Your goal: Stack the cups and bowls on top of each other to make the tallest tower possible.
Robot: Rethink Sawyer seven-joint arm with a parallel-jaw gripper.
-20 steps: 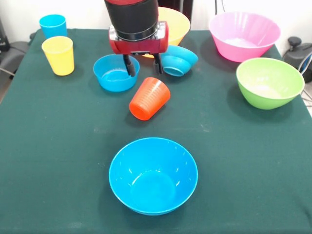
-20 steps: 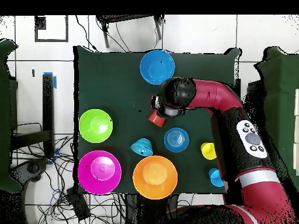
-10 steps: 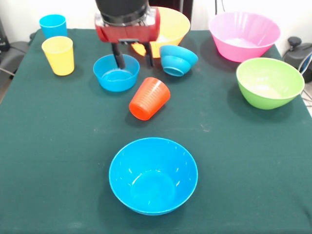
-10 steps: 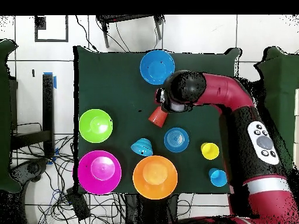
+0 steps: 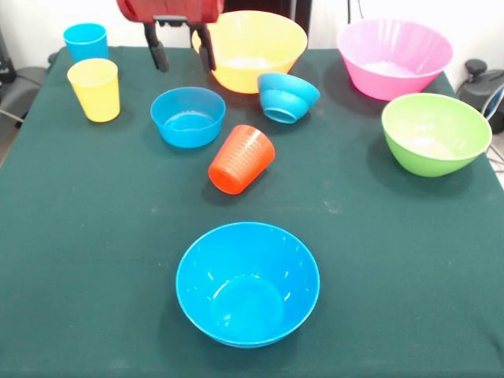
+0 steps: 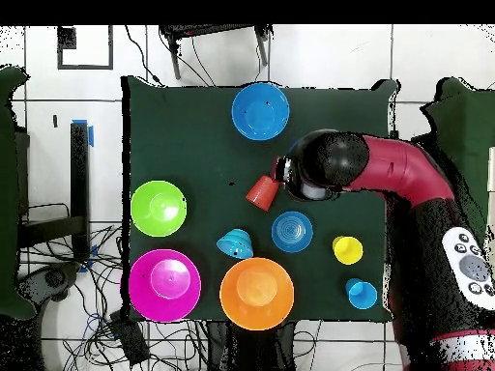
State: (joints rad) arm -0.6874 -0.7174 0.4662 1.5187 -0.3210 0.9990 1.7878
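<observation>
My gripper (image 5: 180,49) hangs open and empty at the top of the front view, above the small blue bowl (image 5: 188,116) and in front of the yellow-orange bowl (image 5: 252,49). The orange-red cup (image 5: 242,159) lies on its side mid-table, well apart from the gripper. A yellow cup (image 5: 95,88) and a sky blue cup (image 5: 85,39) stand upright at the far left. A medium blue bowl (image 5: 247,282) sits near the front edge. Another small blue bowl (image 5: 287,96) rests tilted. Overhead, the arm's wrist (image 6: 324,164) covers the gripper, just right of the orange-red cup (image 6: 261,192). No tower is in view; every piece sits apart.
A pink bowl (image 5: 394,57) and a green bowl (image 5: 435,132) stand at the right side. The dark green table cloth (image 5: 94,236) runs to the table's edges. Overhead, cables and stands ring the table (image 6: 193,145).
The gripper has risen and drawn back from beside the orange-red cup toward the far left of the front view, staying open. The cups and bowls have not moved.
</observation>
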